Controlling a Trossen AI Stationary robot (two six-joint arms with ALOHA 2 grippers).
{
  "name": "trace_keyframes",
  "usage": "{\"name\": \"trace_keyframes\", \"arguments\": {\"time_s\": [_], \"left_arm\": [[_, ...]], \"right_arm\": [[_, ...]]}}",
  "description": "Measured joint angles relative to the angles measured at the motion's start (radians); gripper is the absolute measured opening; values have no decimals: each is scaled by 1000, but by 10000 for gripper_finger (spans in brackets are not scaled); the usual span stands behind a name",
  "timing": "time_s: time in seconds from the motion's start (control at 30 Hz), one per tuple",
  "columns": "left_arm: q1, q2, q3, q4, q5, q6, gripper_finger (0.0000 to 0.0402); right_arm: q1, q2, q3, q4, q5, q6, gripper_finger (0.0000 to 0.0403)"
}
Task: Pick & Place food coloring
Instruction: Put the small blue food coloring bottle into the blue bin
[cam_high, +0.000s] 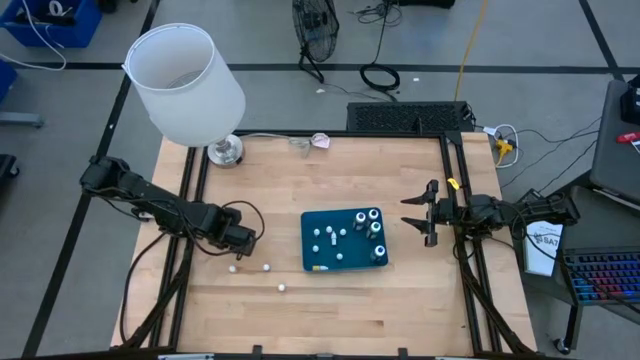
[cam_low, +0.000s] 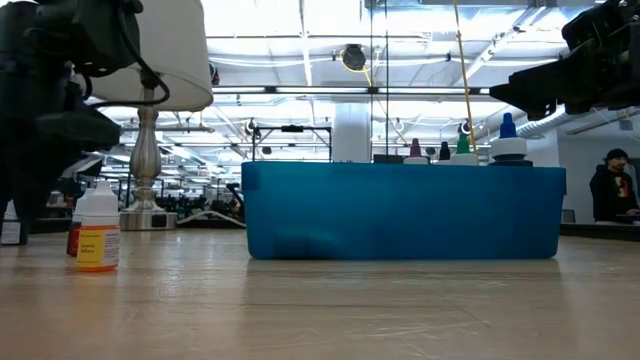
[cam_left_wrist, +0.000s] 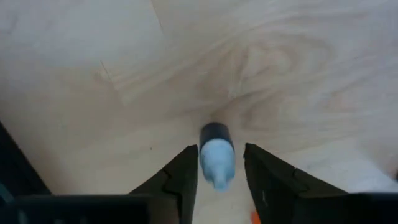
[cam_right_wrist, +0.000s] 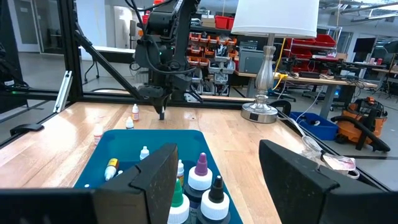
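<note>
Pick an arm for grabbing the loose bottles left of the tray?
Left. Its left gripper already straddles a food coloring bottle on the table; the right gripper waits beyond the tray.

A workshop: red parts bins (cam_right_wrist: 211, 40), shop vacuum (cam_right_wrist: 364, 115), workbenches behind.

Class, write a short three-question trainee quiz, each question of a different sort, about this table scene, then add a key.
1. True or false: the right gripper is shut on a bottle.
2. Which arm's gripper has a small bottle between its fingers on the wood? A. left B. right
3. Fill in: the capped bottles stand in the blue ____.

Key
1. False: it is open, beside the tray.
2. A: the left gripper straddles it; whether it grips cannot be told.
3. tray
</note>
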Motion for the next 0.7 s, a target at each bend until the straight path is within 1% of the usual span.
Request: {"name": "trace_keyframes", "arguments": {"time_s": [0.13, 0.33, 0.5, 0.7], "left_arm": [[0, 0, 0, 0, 28, 1, 160], [0, 0, 0, 0, 17, 2, 183], [0, 0, 0, 0, -3, 6, 176], [0, 0, 0, 0, 0, 6, 147]], "right_arm": [[0, 0, 0, 0, 0, 0, 212], [0, 0, 0, 0, 0, 0, 212], [0, 0, 0, 0, 0, 0, 212], [0, 0, 0, 0, 0, 0, 213]]}}
